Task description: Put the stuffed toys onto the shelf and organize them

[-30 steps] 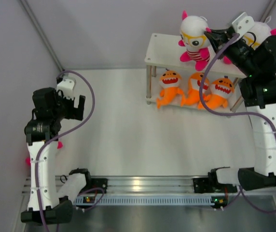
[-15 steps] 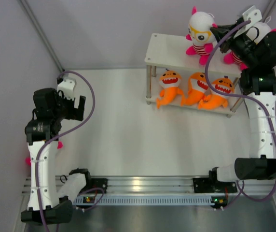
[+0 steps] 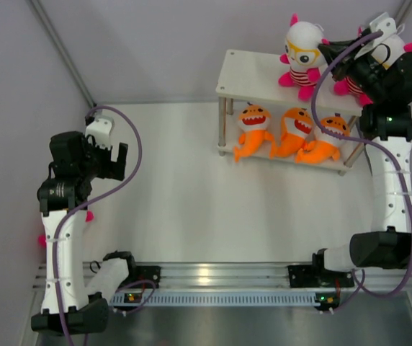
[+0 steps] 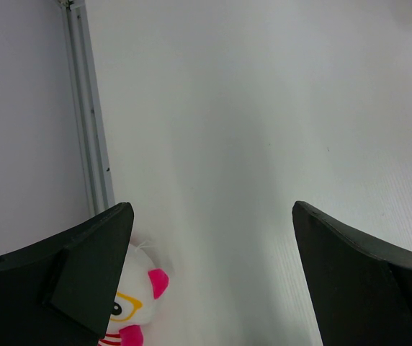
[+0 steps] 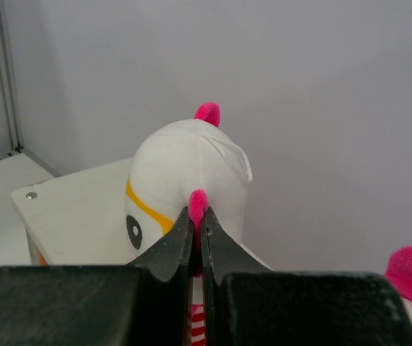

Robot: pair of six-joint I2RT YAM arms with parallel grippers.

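Observation:
The pale two-tier shelf (image 3: 245, 76) stands at the back right. Three orange sharks (image 3: 292, 133) lie on its lower board. My right gripper (image 3: 326, 52) is shut on the pink ear of a white-headed doll (image 3: 303, 49), which sits upright on the top board (image 5: 69, 209); the doll (image 5: 181, 180) is in the middle of the right wrist view. A second doll (image 3: 350, 83) sits behind my right arm, mostly hidden. My left gripper (image 3: 112, 160) is open and empty at the left. Another doll (image 4: 130, 295) lies on the table by its left finger (image 4: 91, 267).
A metal frame post (image 4: 91, 130) runs along the left wall beside the doll on the table. The rail with the arm bases (image 3: 213, 285) lies along the near edge. Purple cables loop beside both arms.
My right gripper has carried the doll a little further back and right on the top board. The left arm has not moved.

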